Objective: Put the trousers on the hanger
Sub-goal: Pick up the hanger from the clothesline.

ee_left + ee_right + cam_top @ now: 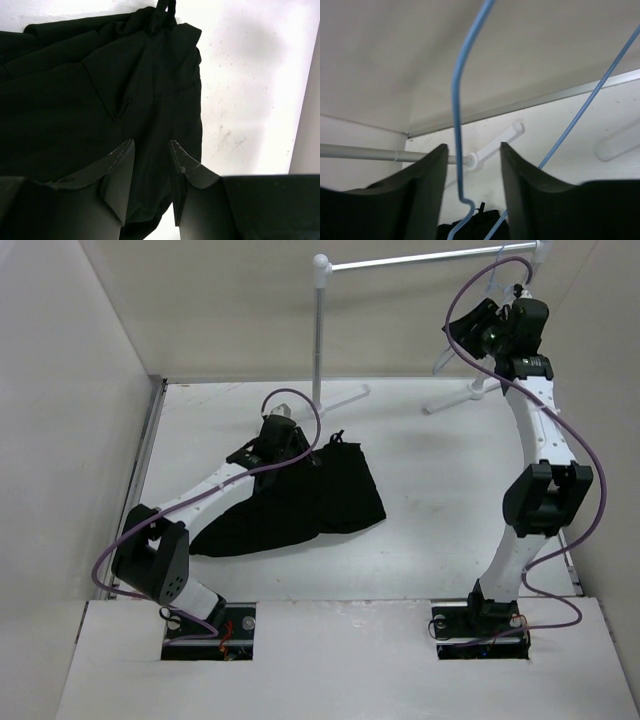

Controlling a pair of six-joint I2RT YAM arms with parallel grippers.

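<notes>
The black trousers (325, 500) lie crumpled on the white table, left of centre. My left gripper (295, 452) hovers above them. In the left wrist view its jaws (151, 142) stand narrowly apart with the trousers (100, 90) below them. My right gripper (462, 328) is raised high at the back right, by the garment rack. The right wrist view shows its jaws (472, 146) apart, and the thin blue wire of the hanger (454, 105) runs down between them, touching neither finger. The trousers (480, 225) show far below.
The white tubular garment rack (430, 257) stands at the back, its bar across the top right and its feet (345, 398) on the table. White walls close in the left, back and right sides. Purple cables loop off both arms.
</notes>
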